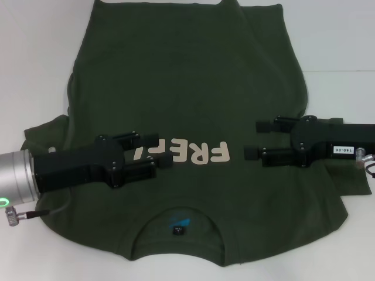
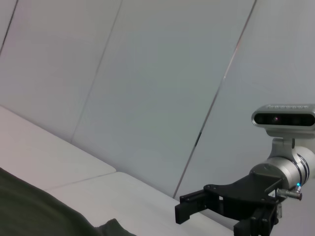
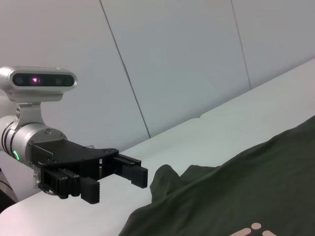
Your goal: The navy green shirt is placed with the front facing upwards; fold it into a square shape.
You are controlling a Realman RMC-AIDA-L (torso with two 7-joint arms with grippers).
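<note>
Green shirt [image 1: 193, 111] lies flat on white table [image 1: 35, 58], front up, cream lettering [image 1: 196, 153] across chest, collar and neck label [image 1: 178, 230] nearest robot. Left end effector [image 1: 157, 153] hovers over chest near lettering, fingers spread, empty. Right end effector [image 1: 253, 138] hovers over opposite side by sleeve, fingers also parted, empty. Folding apparently not yet begun: no fold visible. Next move likely calls for lowering both end effectors to pinch fabric edges for first fold.
</note>
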